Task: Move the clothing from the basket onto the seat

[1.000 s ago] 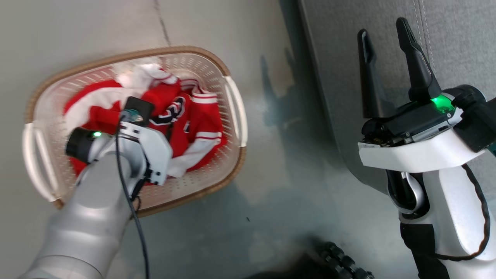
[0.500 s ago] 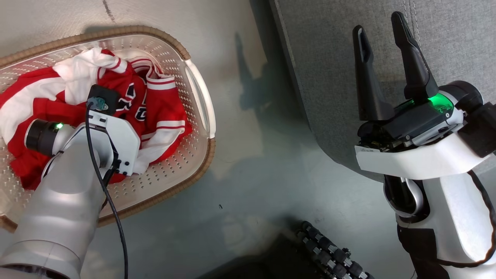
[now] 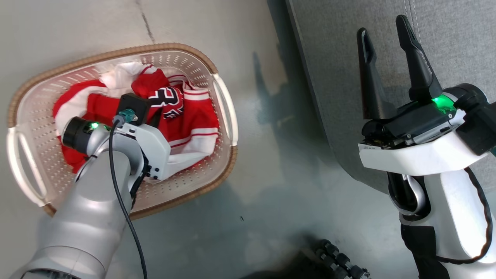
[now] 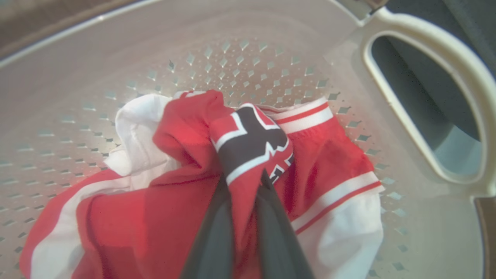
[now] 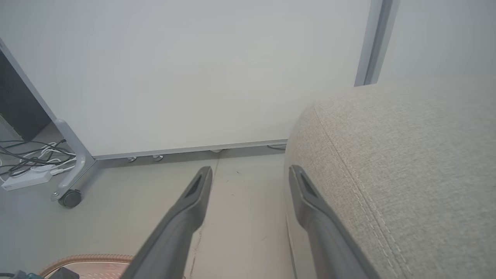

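Observation:
The clothing (image 3: 193, 116), red with white stripes and black numerals, lies bunched in the cream basket (image 3: 174, 48) on the floor. My left arm's wrist (image 3: 143, 143) reaches down into the basket and hides its fingers in the head view. In the left wrist view my left gripper (image 4: 244, 182) is shut, pinching a raised fold of the clothing (image 4: 248, 139) above the perforated basket wall (image 4: 232, 58). My right gripper (image 3: 381, 27) hangs open and empty over the edge of the grey seat (image 3: 457, 38). In the right wrist view the right gripper (image 5: 250, 170) points past the seat's (image 5: 407, 155) rounded corner.
Smooth grey floor (image 3: 271, 174) separates the basket from the seat. A white panel on a castor foot (image 5: 69, 197) stands beyond, with cables and a power strip (image 5: 23, 180) beside it. A black ribbed cable chain (image 3: 341, 259) lies at the bottom.
My left gripper has gone from open to shut on the clothing, and the numbered fold now stands up from the pile. The head view shifted sideways. The right gripper stayed open.

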{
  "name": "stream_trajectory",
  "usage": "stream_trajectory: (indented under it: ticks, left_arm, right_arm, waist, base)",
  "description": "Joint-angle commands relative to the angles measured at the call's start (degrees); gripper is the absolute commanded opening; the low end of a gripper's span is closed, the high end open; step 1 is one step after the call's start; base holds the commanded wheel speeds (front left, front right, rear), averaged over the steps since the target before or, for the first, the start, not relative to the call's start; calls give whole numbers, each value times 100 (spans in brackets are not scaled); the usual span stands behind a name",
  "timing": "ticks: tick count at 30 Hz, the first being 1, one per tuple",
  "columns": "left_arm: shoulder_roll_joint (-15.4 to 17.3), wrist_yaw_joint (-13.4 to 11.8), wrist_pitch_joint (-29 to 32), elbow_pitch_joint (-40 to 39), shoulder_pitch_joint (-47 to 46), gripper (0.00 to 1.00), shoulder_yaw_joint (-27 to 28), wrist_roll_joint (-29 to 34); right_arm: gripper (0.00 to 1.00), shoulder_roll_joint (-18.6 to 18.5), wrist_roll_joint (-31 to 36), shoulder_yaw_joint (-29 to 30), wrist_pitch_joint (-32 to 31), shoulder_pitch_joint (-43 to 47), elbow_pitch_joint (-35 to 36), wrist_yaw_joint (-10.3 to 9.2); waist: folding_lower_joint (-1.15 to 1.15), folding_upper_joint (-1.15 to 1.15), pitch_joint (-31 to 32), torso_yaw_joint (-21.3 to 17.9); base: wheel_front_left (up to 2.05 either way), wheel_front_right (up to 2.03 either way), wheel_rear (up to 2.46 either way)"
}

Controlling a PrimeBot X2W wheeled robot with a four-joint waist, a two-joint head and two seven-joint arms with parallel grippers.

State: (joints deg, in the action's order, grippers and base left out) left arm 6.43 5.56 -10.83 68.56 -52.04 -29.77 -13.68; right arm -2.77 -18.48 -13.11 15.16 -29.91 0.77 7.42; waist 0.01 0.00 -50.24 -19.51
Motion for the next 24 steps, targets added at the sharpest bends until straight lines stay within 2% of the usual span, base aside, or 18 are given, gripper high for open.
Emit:
stream_trajectory:
  ticks: [1, 12, 24]
  left_arm:
    - [-10, 39, -124, -108, 82, 0, -3, -60]
    - [34, 55, -402, -1101, 587, 0, -33, -166]
    - [380, -153, -391, -3426, 1468, 0, 120, -346]
  right_arm:
    - [100, -21, 62, 69, 15, 89, -41, 12]
    - [100, -23, 368, 335, 15, 337, -189, 13]
    - [100, -24, 574, 548, 16, 641, -231, 13]
  waist:
    - [-1, 0, 229, 184]
    - [-1, 0, 859, 621]
    - [-1, 0, 1481, 1034]
  base:
    - [0, 0, 0]
    - [0, 0, 0]
    - [0, 0, 0]
